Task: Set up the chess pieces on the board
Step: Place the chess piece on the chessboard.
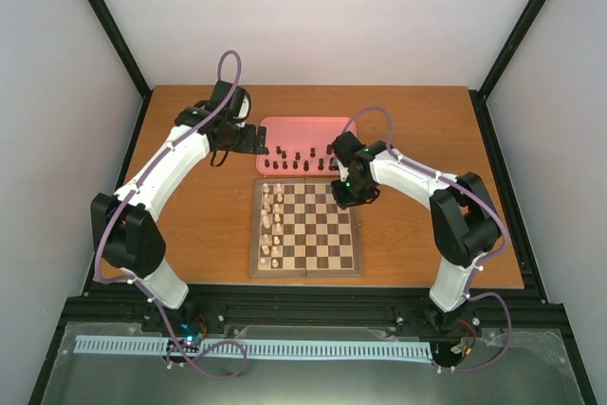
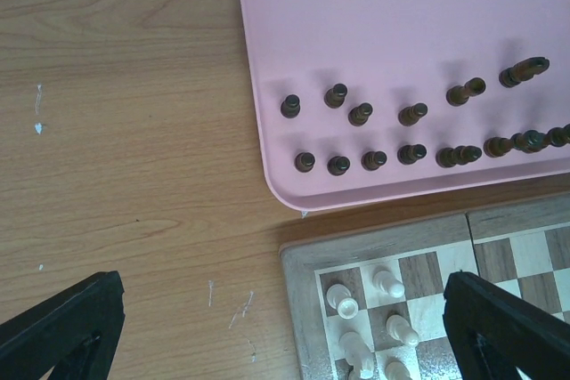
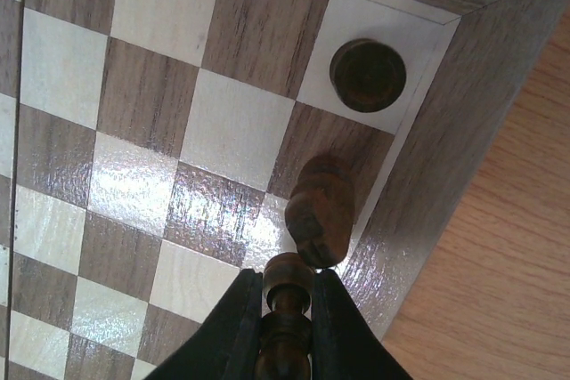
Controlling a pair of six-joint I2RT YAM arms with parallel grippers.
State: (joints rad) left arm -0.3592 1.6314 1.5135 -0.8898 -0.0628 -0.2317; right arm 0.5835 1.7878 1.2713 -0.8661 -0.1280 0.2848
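The wooden chessboard [image 1: 305,228] lies mid-table. Several dark chess pieces [image 1: 300,158] stand and lie on the pink tray [image 1: 303,130] behind it; the left wrist view shows them in two rows [image 2: 374,160]. My right gripper [image 3: 287,278] is shut on a dark piece [image 3: 287,309] just above the board's far right corner [image 1: 349,194]. Two dark pieces stand there: one on the corner square [image 3: 367,75], one on the square beside it [image 3: 321,211]. My left gripper [image 2: 285,327] is open and empty, above the table by the tray's left front corner [image 1: 248,139].
Cream-white pieces [image 1: 272,225] fill the two left columns of the board; some show in the left wrist view [image 2: 342,300]. Bare wooden table [image 2: 134,131] lies left of the tray and board. Black frame posts stand at the table's sides.
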